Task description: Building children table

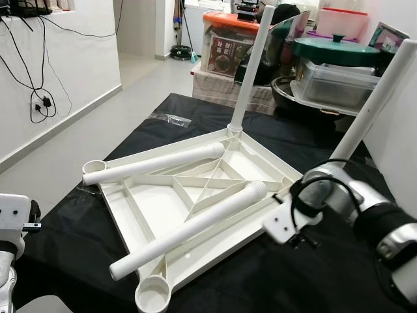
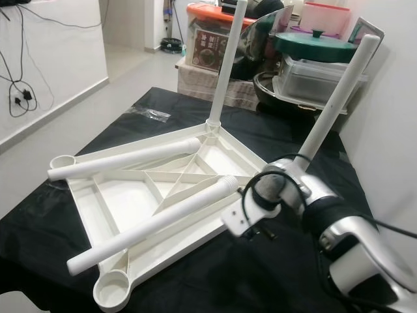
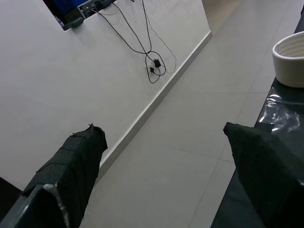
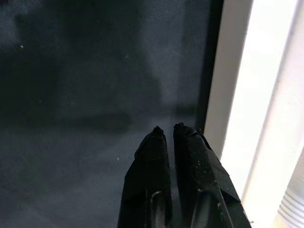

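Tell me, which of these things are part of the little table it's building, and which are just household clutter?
Part of the job:
upturned white tabletop
two fitted legs
two loose legs lying on it
right gripper, shut, beside the tabletop's edge

Just lying about:
storage boxes
green-lidded pot
wall cables

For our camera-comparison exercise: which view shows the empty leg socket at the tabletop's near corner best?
The right eye view: the empty leg socket sits whole, its round opening visible. The left eye view shows it too, nearer the frame's bottom. The left wrist view catches part of a different socket; the right wrist view shows a white edge.
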